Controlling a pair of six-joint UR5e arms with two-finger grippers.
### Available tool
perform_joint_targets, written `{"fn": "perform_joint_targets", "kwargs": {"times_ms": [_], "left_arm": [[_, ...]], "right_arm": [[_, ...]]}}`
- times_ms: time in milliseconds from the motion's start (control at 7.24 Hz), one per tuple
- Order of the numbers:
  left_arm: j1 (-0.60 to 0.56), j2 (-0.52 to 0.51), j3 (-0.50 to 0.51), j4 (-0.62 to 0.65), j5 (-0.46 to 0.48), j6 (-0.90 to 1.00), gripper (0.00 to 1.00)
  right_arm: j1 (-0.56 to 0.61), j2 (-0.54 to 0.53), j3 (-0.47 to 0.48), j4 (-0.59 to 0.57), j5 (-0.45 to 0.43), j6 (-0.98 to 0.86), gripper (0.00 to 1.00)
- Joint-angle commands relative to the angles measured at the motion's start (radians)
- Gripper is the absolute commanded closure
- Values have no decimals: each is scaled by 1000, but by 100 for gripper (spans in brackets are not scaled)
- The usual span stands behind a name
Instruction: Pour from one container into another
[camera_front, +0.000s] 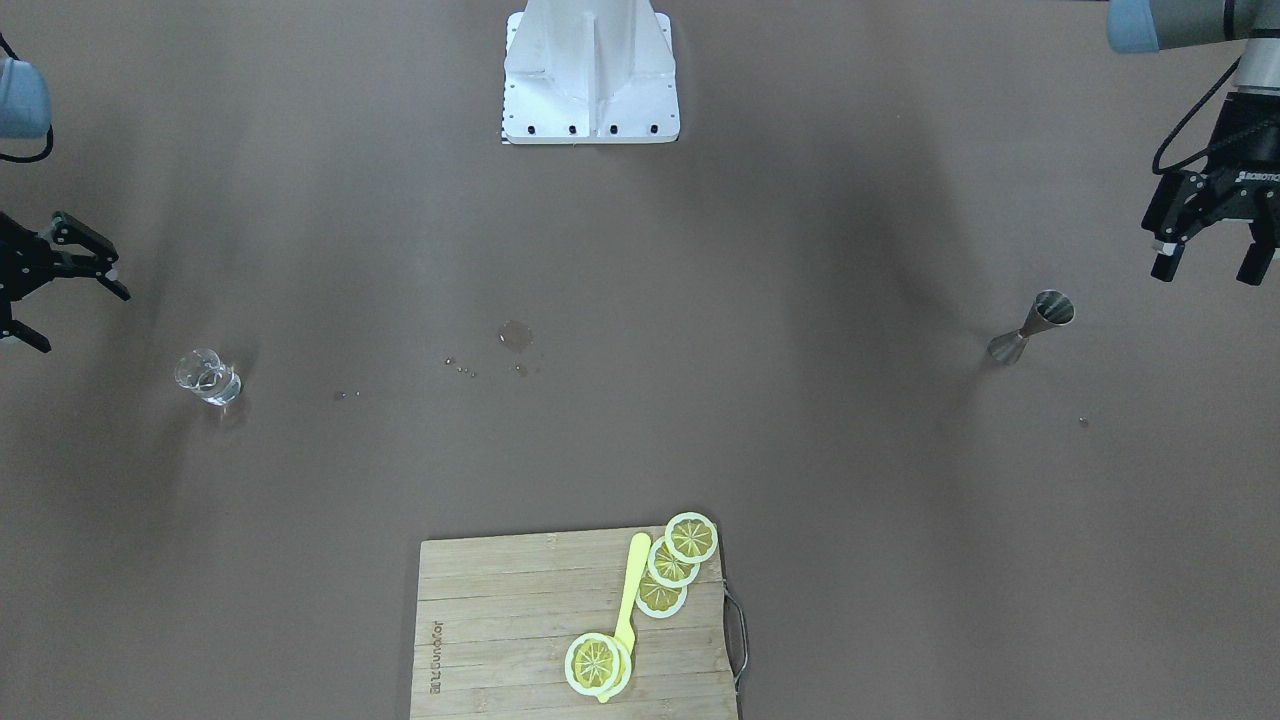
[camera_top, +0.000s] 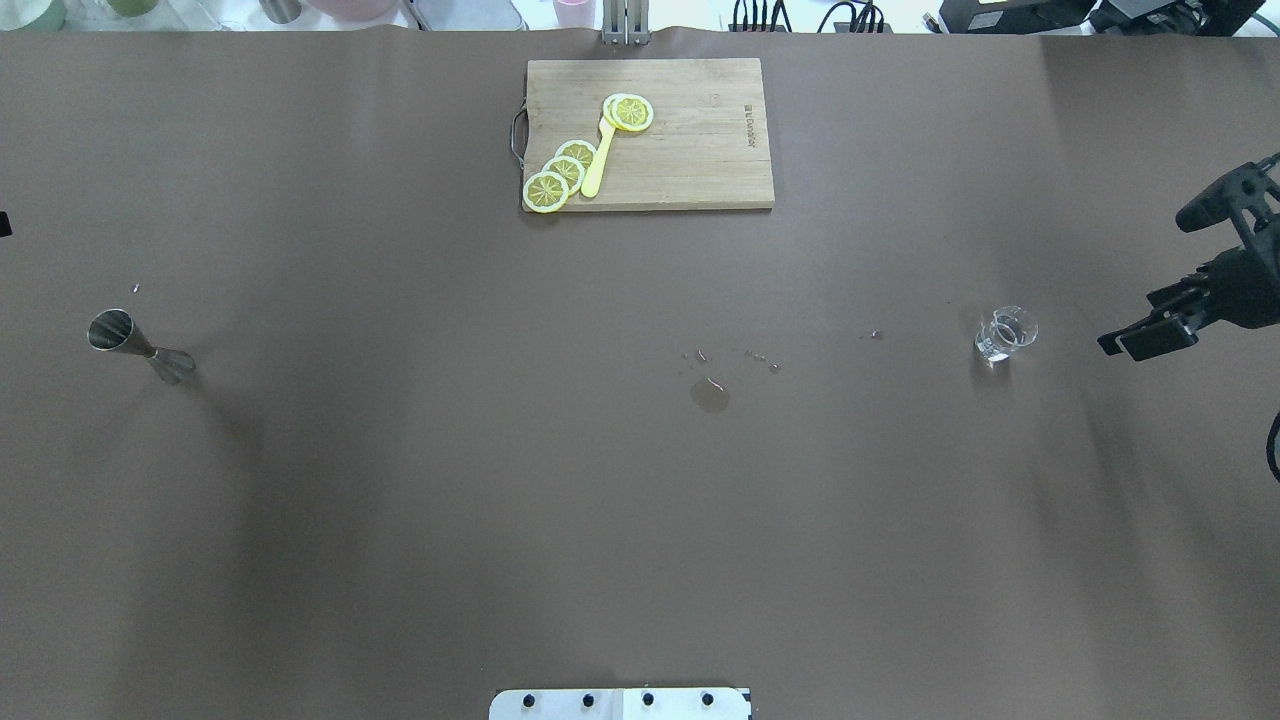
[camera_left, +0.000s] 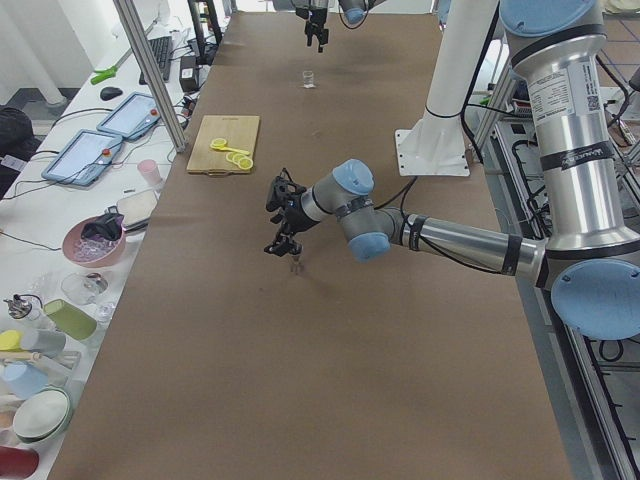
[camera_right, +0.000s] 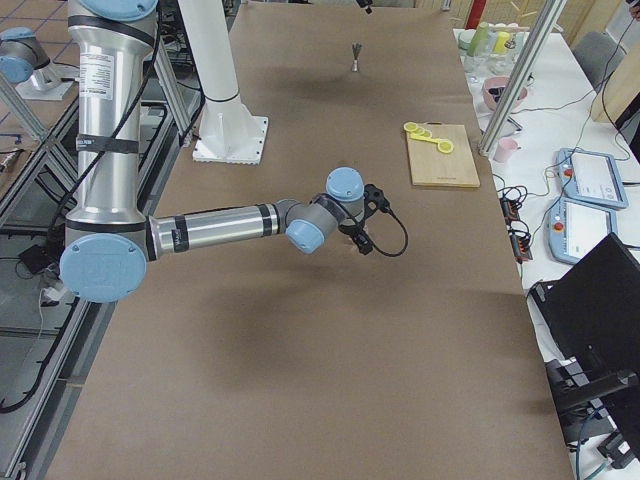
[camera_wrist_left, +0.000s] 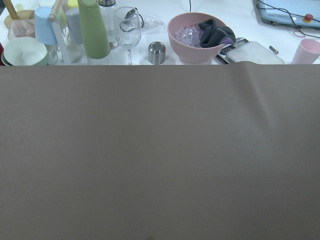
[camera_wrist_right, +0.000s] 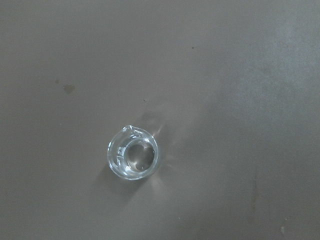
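Finds cup upright on table, near, at 4 o'clock of right gripper in front view; fingers apart, empty. Finds jigger upright at 8 o'clock of left gripper, fingers likewise apart.

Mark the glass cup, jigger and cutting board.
glass cup (camera_wrist_right: 133, 158), right wrist view, open mouth.
jigger (camera_front: 1029, 328), front-facing view, narrow waist.
cutting board (camera_top: 700, 150), overhead view, bare wood.

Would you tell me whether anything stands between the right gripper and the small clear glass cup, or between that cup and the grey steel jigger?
Nothing visible does. Bare table separates the open right gripper from the small clear glass cup; only a flat puddle lies between it and the grey steel jigger.
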Motion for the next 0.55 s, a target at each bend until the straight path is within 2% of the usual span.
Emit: {"fn": "perform_joint_targets", "kwargs": {"times_ms": [0,138,414], "left_arm": [[110,27,-9,-92,195,-23,3],[190,52,-11,-136,328,-32,3],[342,73,9,-195,574,-86,3]], "right_arm": [[-88,-22,-4,129,-97,156,0],[-102,-33,-4,158,-114,161,0],[-164,-50,-43,298,-246,170,0]]}}
